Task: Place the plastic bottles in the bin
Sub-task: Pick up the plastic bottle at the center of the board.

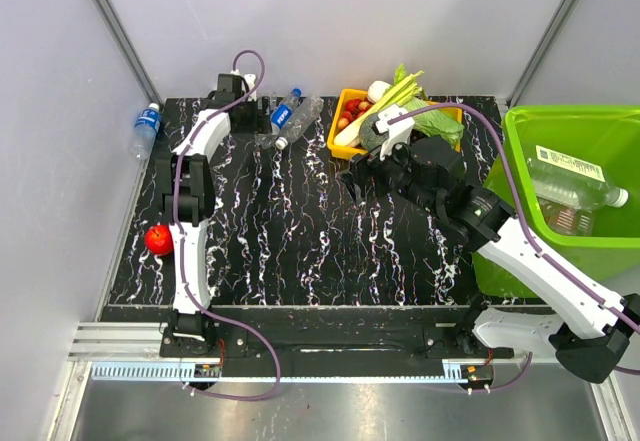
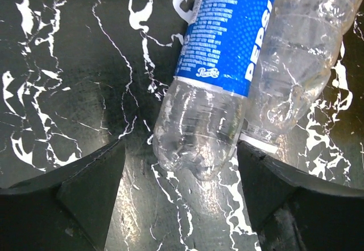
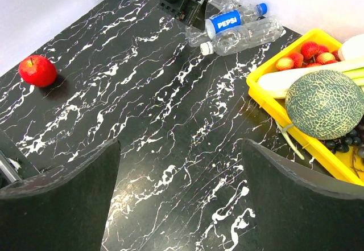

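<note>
Two plastic bottles lie side by side at the back of the table, left of centre: one with a blue Pepsi label (image 2: pixel 227 40) (image 1: pixel 285 113) and a clear one (image 2: pixel 301 52) (image 1: pixel 303 121). My left gripper (image 2: pixel 182 177) (image 1: pixel 260 116) is open, and the Pepsi bottle's base lies just between its fingertips, with no finger touching it. Another blue-label bottle (image 1: pixel 146 123) lies off the table's left edge. The lime-green bin (image 1: pixel 520 161) stands at the right with clear bottles (image 1: pixel 570 176) inside. My right gripper (image 3: pixel 182 171) (image 1: pixel 356 176) hangs open over bare table near the middle, holding nothing.
A yellow tray (image 3: pixel 267 100) (image 1: pixel 345 101) of vegetables and fruit, with a melon (image 3: pixel 324 104), stands at the back centre, close to my right gripper. A red apple (image 1: pixel 158 239) (image 3: pixel 37 70) lies at the left edge of the table.
</note>
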Tool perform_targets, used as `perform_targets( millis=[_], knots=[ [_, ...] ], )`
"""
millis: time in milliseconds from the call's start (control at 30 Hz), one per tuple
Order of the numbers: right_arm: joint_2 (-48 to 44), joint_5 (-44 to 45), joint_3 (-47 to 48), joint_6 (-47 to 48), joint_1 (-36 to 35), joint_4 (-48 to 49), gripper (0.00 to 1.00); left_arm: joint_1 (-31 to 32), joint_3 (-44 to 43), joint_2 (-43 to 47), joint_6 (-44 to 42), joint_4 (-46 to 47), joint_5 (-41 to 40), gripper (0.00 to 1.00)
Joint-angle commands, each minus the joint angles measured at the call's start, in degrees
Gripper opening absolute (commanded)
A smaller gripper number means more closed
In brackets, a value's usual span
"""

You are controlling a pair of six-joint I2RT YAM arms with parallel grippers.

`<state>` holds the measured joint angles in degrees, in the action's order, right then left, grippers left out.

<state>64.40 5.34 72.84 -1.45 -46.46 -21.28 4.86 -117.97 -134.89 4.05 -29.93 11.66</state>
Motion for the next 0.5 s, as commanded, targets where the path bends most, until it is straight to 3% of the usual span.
perform_targets(
  millis=[0,367,467],
  knots=[
    [0.2,-1.1,1.2,1.0,-0.4,3.6,0.93,0.1,-3.9,-1.4,-0.1,1.1,-3.1,0.81],
    [-0.3,-1.7,1.0,1.0,-0.3,4.3,0.94,1.6,-7.4,-3.4,-2.7,-4.2,-2.3,0.77],
    [-1.6,-1.5,0.5,0.6,-0.4,4.4,0.94,1.6,-7.4,-4.0,-2.2,-5.9,-2.6,0.72]
  ],
)
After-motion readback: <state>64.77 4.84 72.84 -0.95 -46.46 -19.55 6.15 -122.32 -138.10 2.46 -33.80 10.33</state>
